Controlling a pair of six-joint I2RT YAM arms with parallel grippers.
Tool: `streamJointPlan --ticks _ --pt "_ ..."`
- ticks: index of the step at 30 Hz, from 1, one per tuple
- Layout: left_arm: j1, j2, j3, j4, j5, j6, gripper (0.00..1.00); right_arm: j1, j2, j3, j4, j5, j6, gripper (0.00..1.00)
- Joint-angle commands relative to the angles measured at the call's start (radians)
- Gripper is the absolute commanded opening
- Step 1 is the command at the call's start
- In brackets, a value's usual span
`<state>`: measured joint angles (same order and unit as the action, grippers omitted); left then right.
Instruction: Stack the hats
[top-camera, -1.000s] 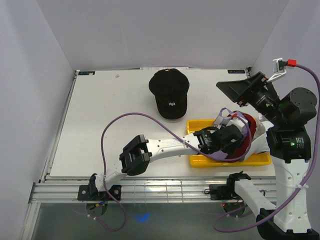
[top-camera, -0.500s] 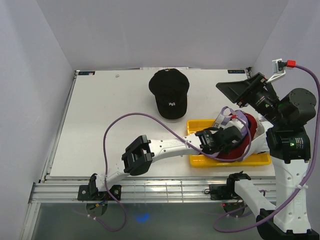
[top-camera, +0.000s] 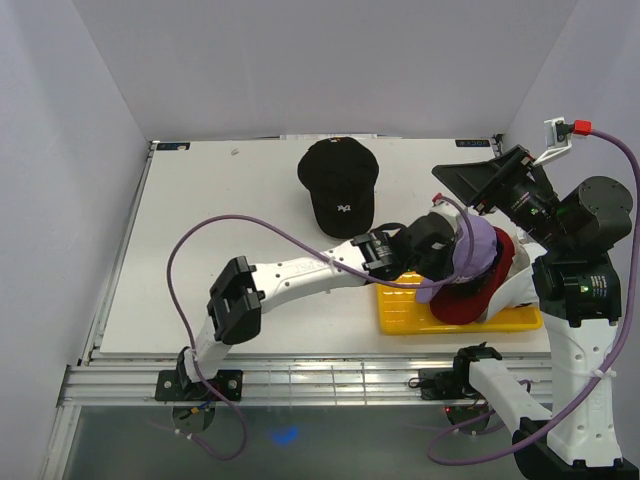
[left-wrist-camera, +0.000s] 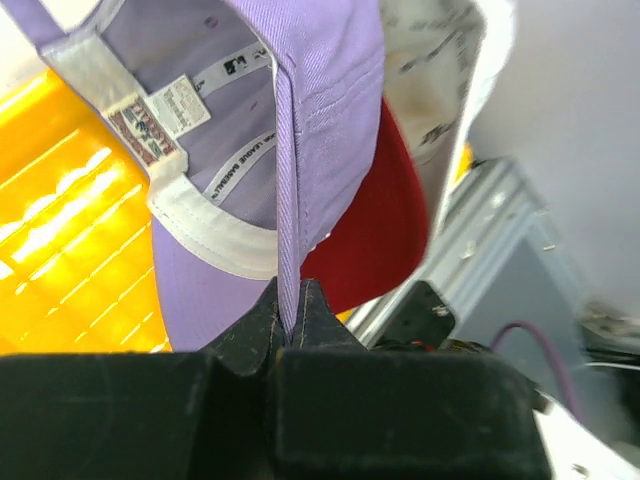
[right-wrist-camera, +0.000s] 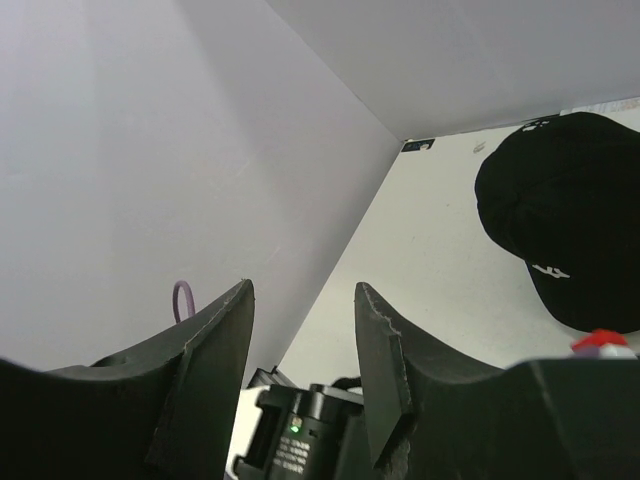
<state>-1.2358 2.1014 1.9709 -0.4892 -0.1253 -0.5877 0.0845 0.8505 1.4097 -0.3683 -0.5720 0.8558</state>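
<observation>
My left gripper (top-camera: 452, 252) (left-wrist-camera: 290, 318) is shut on the rim of the lavender hat (top-camera: 474, 250) (left-wrist-camera: 320, 90), which hangs lifted and tilted above the red hat (top-camera: 478, 292) (left-wrist-camera: 372, 235). The red hat rests on the yellow tray (top-camera: 398, 312) (left-wrist-camera: 60, 250). In the left wrist view a strip of white hat (left-wrist-camera: 440, 70) shows behind the red one. A black hat (top-camera: 340, 185) (right-wrist-camera: 570, 205) with a white logo lies on the table at the back centre. My right gripper (top-camera: 462, 180) (right-wrist-camera: 302, 292) hovers high over the table, open and empty.
White walls close the table on the left, back and right. The left arm's purple cable (top-camera: 270, 235) loops over the middle of the table. The right arm's base (top-camera: 580, 280) stands just in front of the tray.
My left gripper has shut on the lavender hat's rim and raised it off the red hat, moving toward the back. The right arm has not moved.
</observation>
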Motion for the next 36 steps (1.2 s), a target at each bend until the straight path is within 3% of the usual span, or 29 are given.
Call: streamJointPlan --ticks 1,13,20,25,28,36 --pt "0.056 -0.173 -0.096 0.130 0.140 -0.079 0.00 -0.003 -0.011 0.023 0.028 -0.005 -0.009 0.51" --pt "0.358 -0.399 -0.372 0.480 0.466 -0.322 0.00 -0.003 0.015 0.028 0.065 0.006 0.026 0.50" --pt "0.560 -0.385 -0.368 0.697 0.595 -0.530 0.00 -0.005 0.062 0.017 0.058 0.041 0.014 0.49" --pt "0.637 -0.359 -0.372 0.814 0.605 -0.659 0.00 -0.005 0.074 -0.043 0.068 0.092 0.011 0.50" --pt "0.683 -0.363 -0.421 0.949 0.609 -0.773 0.00 -0.003 0.104 -0.071 0.083 0.101 0.006 0.54" --pt "0.746 -0.397 -0.567 1.172 0.598 -0.965 0.00 0.003 0.223 -0.163 0.253 0.017 0.026 0.85"
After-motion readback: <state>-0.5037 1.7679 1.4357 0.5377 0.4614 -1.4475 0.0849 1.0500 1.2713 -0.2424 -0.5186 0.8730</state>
